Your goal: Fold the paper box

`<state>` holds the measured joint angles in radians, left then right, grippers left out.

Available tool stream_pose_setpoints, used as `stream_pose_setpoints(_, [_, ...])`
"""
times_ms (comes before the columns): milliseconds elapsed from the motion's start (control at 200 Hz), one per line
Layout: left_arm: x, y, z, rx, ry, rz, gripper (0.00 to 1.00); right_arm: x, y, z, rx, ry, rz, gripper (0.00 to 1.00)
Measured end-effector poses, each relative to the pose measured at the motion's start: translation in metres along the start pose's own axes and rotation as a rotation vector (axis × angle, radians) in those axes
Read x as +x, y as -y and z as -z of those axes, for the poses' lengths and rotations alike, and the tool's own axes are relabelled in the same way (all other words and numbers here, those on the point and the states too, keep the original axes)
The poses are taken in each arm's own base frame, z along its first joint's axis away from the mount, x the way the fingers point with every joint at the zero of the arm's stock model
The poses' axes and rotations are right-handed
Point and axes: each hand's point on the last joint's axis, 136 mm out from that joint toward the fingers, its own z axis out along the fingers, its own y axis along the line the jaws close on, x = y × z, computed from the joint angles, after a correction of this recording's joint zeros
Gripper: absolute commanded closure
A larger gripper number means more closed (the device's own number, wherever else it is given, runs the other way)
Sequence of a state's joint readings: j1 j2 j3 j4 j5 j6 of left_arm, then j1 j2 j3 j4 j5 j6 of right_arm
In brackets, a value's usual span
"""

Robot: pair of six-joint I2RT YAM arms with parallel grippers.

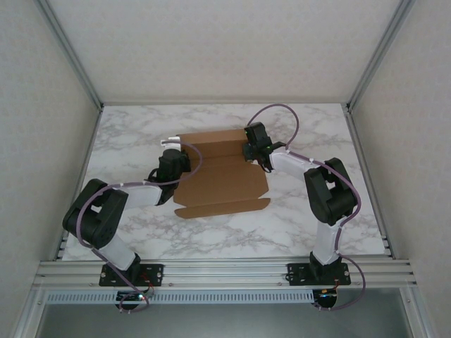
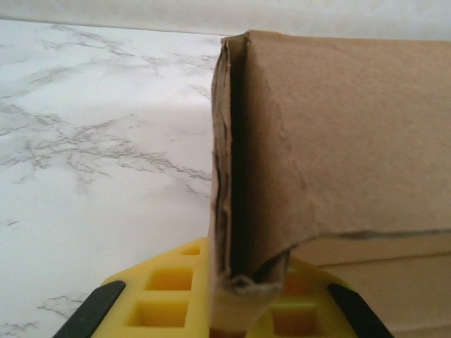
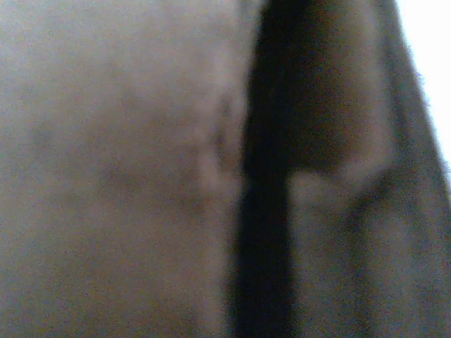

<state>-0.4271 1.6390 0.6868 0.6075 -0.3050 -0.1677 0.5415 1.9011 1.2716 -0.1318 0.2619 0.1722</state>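
The paper box [image 1: 222, 176] is a brown cardboard piece lying mid-table, its near flap flat and its far wall folded up. My left gripper [image 1: 174, 156] is at the box's far left corner. In the left wrist view its yellow fingers [image 2: 162, 289] are closed from both sides on the upright folded edge of the paper box [image 2: 338, 141], so the left gripper [image 2: 243, 282] is shut on it. My right gripper [image 1: 252, 149] is at the box's far right corner. Blurred cardboard of the paper box [image 3: 106, 176] sits right against the right wrist camera and hides the fingers.
The white marble table [image 1: 317, 134] is enclosed by pale walls on the left, right and back. An aluminium rail [image 1: 225, 271] carrying both arm bases runs along the near edge. Purple cables loop over both arms.
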Motion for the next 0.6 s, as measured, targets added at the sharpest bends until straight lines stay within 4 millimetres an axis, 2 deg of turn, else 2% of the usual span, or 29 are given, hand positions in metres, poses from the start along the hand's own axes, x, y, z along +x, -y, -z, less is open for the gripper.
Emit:
stream_pose_setpoints(160, [-0.002,0.0,-0.004,-0.082,0.001,0.012,1.0,0.001,-0.001,0.002,0.02,-0.007,-0.016,1.0])
stream_pose_setpoints(601, [-0.001,0.0,-0.007,-0.185,0.003,0.068,1.0,0.009,0.0,0.012,0.173,-0.033,-0.133,1.0])
